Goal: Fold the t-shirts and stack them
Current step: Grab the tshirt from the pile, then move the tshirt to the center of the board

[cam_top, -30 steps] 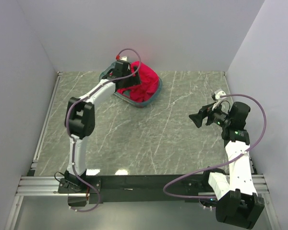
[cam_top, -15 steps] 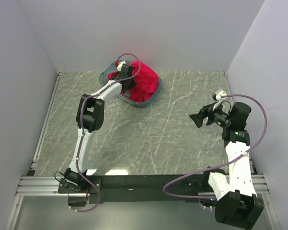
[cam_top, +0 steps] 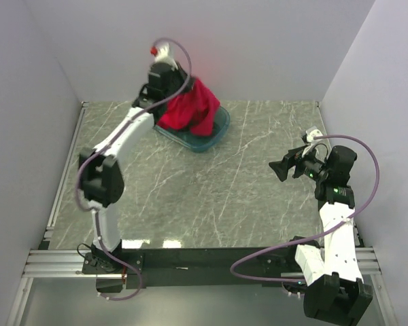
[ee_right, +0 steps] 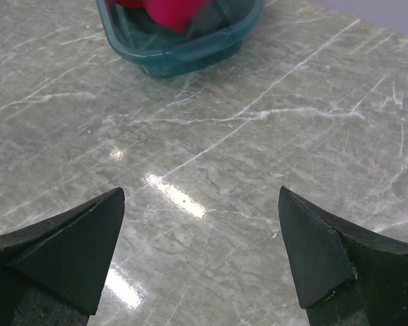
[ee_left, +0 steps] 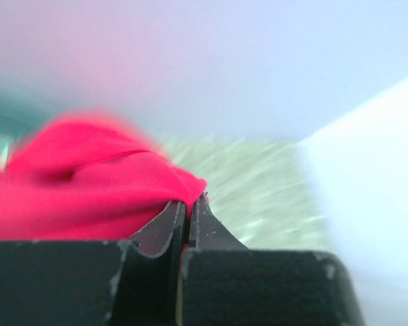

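A red t-shirt (cam_top: 190, 105) hangs bunched above the teal bin (cam_top: 211, 132) at the back of the table, its lower part still in the bin. My left gripper (cam_top: 180, 80) is raised over the bin and shut on a fold of the red t-shirt (ee_left: 109, 183), the cloth pinched at the gripper (ee_left: 189, 198) tips. My right gripper (cam_top: 277, 170) hovers open over the right side of the table, nothing between its fingers. In the right wrist view the gripper (ee_right: 200, 238) faces bare marble, with the bin (ee_right: 183, 47) and some red cloth (ee_right: 173, 10) at the top.
Grey walls close in the table on the left, back and right. The marble tabletop (cam_top: 211, 190) stretches between the bin and the arm bases. The left arm's cable (cam_top: 183, 58) loops above the wrist.
My left gripper closed on the red t-shirt in the bin and lifted it upward and back. The right arm has not moved.
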Action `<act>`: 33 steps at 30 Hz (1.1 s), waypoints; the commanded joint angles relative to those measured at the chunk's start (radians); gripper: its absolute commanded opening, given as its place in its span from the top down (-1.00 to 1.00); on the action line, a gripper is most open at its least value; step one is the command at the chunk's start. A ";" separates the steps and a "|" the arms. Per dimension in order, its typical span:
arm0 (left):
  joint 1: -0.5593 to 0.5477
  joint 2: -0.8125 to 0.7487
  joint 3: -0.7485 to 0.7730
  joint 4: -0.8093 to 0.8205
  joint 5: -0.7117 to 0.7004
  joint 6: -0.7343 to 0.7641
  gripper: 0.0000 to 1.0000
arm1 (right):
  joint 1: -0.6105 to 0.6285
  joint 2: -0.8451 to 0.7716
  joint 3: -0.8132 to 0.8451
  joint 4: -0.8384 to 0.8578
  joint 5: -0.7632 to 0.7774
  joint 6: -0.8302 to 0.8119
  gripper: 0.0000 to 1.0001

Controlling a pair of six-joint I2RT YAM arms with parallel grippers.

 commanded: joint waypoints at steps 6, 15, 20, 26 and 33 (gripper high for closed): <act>-0.080 -0.369 0.157 0.224 0.186 0.034 0.99 | -0.012 -0.025 -0.002 0.017 -0.008 -0.007 -1.00; -0.170 -0.469 0.189 0.204 0.249 0.016 0.99 | -0.033 -0.031 -0.008 0.018 0.006 -0.007 -1.00; -0.225 -0.529 0.100 0.198 0.283 0.010 0.99 | -0.047 -0.034 -0.010 0.021 0.010 -0.007 -1.00; -0.304 -0.621 -0.082 0.197 0.392 0.083 0.99 | -0.055 -0.033 -0.010 0.020 0.014 -0.009 -1.00; -0.328 -0.760 -0.364 0.192 0.371 0.115 0.99 | -0.061 -0.026 -0.011 0.020 0.018 -0.012 -1.00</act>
